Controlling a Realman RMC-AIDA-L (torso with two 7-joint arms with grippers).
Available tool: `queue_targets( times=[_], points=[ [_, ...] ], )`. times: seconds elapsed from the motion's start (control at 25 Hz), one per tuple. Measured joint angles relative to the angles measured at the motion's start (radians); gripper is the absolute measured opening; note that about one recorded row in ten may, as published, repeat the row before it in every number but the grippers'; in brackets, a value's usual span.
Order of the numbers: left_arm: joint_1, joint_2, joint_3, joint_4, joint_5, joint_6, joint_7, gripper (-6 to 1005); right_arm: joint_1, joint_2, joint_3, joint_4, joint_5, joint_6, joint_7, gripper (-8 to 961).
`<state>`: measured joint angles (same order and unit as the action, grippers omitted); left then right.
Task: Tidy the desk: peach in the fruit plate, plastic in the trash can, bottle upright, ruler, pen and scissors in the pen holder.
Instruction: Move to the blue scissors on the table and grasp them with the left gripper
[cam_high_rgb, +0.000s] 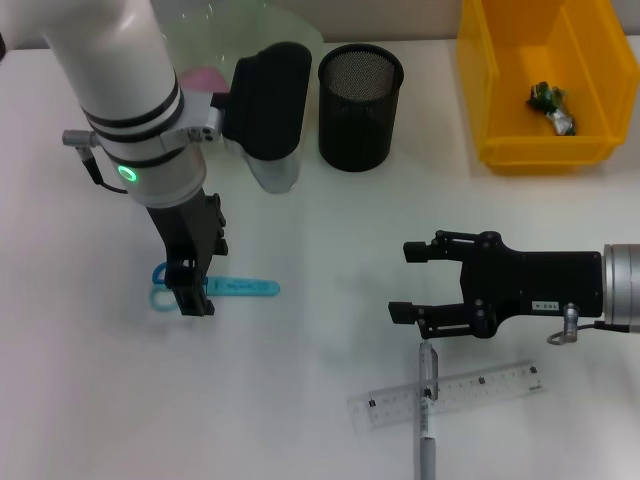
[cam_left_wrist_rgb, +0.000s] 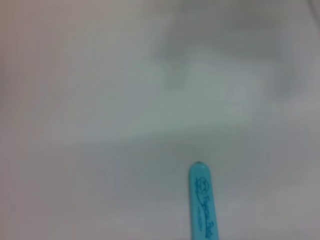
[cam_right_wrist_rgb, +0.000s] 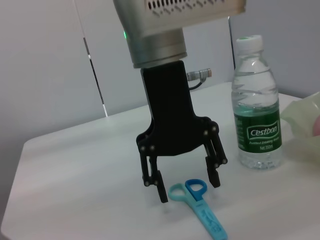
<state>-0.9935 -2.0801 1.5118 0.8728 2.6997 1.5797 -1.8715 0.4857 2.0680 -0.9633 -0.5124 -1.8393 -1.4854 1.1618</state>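
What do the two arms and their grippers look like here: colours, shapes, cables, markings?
Left arm: white cylindrical shell with black bands, a lit green ring, a grey connector with a cable. Left gripper: black, flat palm, linked two-finger jaws. Right arm: silver cylinder with a plug and a thin cable. Right gripper: black, same linked build, small white label on its body.

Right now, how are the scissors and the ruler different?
The scissors are bright blue; the ruler is clear with small dark marks. The scissors lie alone under the open left gripper, which straddles their handles; the ruler has a pen lying across it, below the open right gripper. Both lie flat on the white desk, outside the black pen holder.
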Motion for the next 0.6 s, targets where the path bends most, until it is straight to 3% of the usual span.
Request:
queue_targets(
  times=[0.6],
  points=[
    [-0.002, 0.000, 0.029, -0.052, 0.000, -0.047, 0.005, 774, -0.003, 0.006, 0.000, 0.003, -0.001, 0.000, -0.006, 818]
  ],
)
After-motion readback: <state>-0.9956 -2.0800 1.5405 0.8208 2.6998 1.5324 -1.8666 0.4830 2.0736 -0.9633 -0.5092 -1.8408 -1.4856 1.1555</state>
